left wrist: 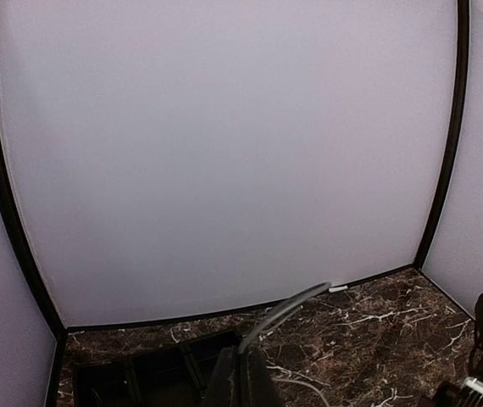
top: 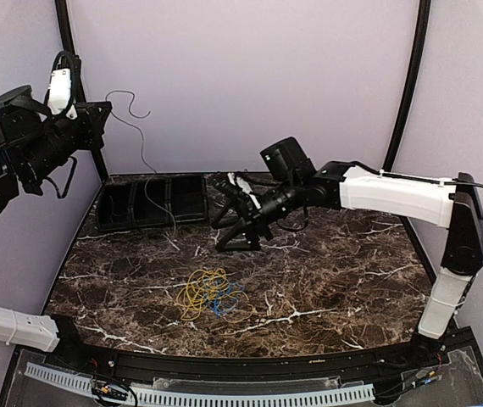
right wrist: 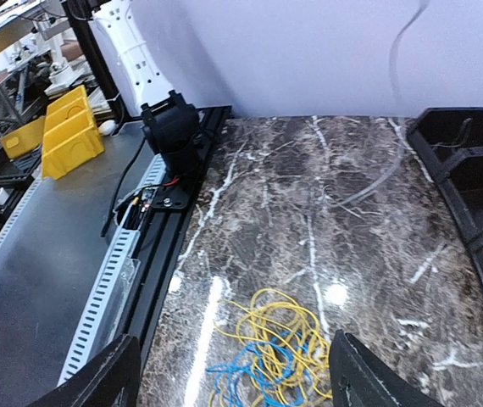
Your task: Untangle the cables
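Yellow cable (top: 196,287) and blue cable (top: 224,302) tangled near the tabletop's (top: 352,280) front edge
They lie intertwined, left of centre. The right gripper (right wrist: 233,381) hangs over the tabletop's middle, spread wide and empty; the left gripper (left wrist: 241,377), pressed together, is raised at the left edge.

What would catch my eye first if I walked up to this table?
First, the bright yellow cable and blue cable, heaped together near the front of the dark marbled table. Next, the white-and-black right arm reaching in from the right, its right hand open and aimed toward that heap. A black tray sits at the back left.
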Motion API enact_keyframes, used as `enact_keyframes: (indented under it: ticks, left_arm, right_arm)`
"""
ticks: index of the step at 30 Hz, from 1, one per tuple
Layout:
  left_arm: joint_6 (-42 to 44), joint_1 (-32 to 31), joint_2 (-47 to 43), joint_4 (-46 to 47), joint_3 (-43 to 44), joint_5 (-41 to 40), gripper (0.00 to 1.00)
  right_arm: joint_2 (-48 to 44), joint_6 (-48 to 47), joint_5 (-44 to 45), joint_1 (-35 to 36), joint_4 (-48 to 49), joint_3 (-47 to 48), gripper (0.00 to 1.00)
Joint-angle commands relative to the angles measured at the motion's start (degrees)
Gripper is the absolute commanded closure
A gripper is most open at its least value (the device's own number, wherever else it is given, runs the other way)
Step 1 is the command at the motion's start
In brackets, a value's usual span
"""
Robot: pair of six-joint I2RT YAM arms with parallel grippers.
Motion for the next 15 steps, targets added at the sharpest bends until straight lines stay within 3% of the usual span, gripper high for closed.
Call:
enact_keyframes:
  ticks: [1,7,15]
  left_arm:
    - [3.11,0.37,1.67,1.50,-1.93,-2.75,1.00]
    - [1.40,8.70,3.89,-1.05,-0.59,4.18,1.00]
    - [-0.85,23.25,11.66,-6.53,4.14,11.29,1.00]
  right_arm:
    - [-4.48,-4.86,3.42,-5.58,-3.42,-7.34,0.22]
    - [-13.78,-5.64,3.97,-17.56,-2.49,-21.83,0.23]
    - [-28.33,-1.42,3.86,-36.06,9.37,-40.32,0.23]
